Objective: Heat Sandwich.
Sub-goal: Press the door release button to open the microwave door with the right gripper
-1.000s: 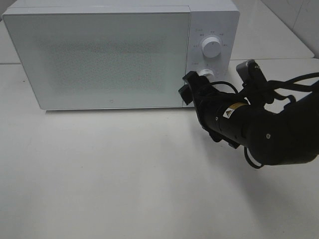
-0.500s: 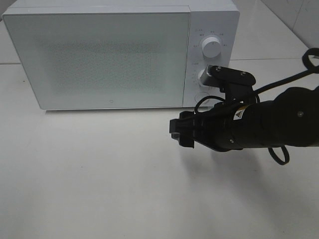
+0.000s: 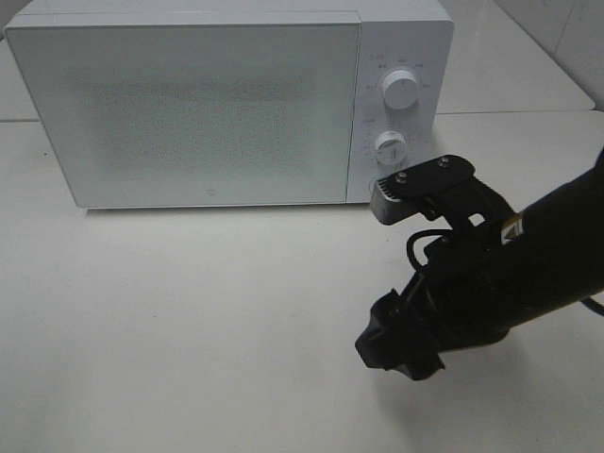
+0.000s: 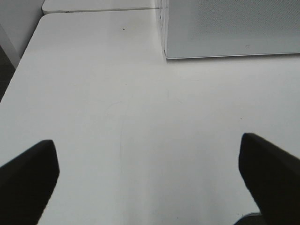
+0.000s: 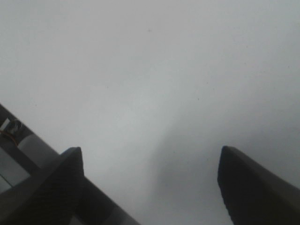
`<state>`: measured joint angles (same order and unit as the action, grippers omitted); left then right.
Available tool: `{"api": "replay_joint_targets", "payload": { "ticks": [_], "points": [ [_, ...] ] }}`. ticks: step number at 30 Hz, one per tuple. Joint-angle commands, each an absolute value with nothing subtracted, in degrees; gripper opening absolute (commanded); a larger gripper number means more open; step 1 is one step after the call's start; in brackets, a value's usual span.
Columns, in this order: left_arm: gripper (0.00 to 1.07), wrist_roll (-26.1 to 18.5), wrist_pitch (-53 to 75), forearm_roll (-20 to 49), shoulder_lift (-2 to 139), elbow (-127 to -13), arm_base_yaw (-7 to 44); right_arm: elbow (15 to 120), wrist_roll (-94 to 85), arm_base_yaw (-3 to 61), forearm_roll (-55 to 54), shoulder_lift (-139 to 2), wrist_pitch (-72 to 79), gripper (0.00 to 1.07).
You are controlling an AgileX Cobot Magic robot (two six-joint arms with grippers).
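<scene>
The sandwich is out of view. A white microwave (image 3: 189, 109) stands at the back of the table with its door closed; its corner (image 4: 234, 28) also shows in the left wrist view. My right gripper (image 3: 396, 347) hangs over the bare table in front of the microwave's control panel, well clear of it. In the right wrist view this gripper (image 5: 150, 187) is open, with only tabletop between its dark fingers (image 5: 61, 185). My left gripper (image 4: 150, 180) is open too, empty, over the table in front of the microwave's left end.
Two white knobs, an upper knob (image 3: 402, 92) and a lower knob (image 3: 389, 145), sit on the microwave's right panel. The white table (image 3: 189, 311) spreads in front. A seam to a second table surface (image 3: 528, 111) runs at the back right.
My right arm has pulled away from the microwave's lower knob and swung down toward the table's front. The microwave door stays closed. The left arm has not visibly changed.
</scene>
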<state>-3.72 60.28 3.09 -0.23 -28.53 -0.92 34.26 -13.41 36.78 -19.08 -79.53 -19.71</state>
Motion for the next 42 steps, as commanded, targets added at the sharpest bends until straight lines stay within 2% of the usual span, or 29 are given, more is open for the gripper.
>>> {"api": "replay_joint_targets", "payload": {
  "ticks": [1, 20, 31, 34, 38, 42],
  "points": [
    [1.01, -3.50, 59.53, 3.50, -1.83, -28.36, -0.86, 34.32, -13.75, 36.67, -15.93, -74.83, -25.32, 0.76],
    [1.01, -3.50, 59.53, 3.50, -1.83, -28.36, -0.86, 34.32, -7.22, 36.67, -8.94, -49.79, -46.75, 0.76],
    [1.01, -3.50, 59.53, 3.50, -1.83, -28.36, -0.86, 34.32, -0.92, 36.50, -7.73, -25.78, -60.33, 0.77],
    [1.01, -3.50, 59.53, 3.50, -1.83, -28.36, -0.86, 34.32, 0.00, 34.66, -7.73, -23.03, -62.34, 0.77],
    [1.01, -3.50, 59.53, 3.50, -1.83, -28.36, -0.86, 34.32, 0.00, 26.24, -5.33, -16.50, -65.60, 0.77],
    [1.01, -3.50, 59.53, 3.50, -1.83, -28.36, -0.86, 34.32, 0.29, 22.75, -3.04, -13.46, -65.95, 0.77]
  ]
}}
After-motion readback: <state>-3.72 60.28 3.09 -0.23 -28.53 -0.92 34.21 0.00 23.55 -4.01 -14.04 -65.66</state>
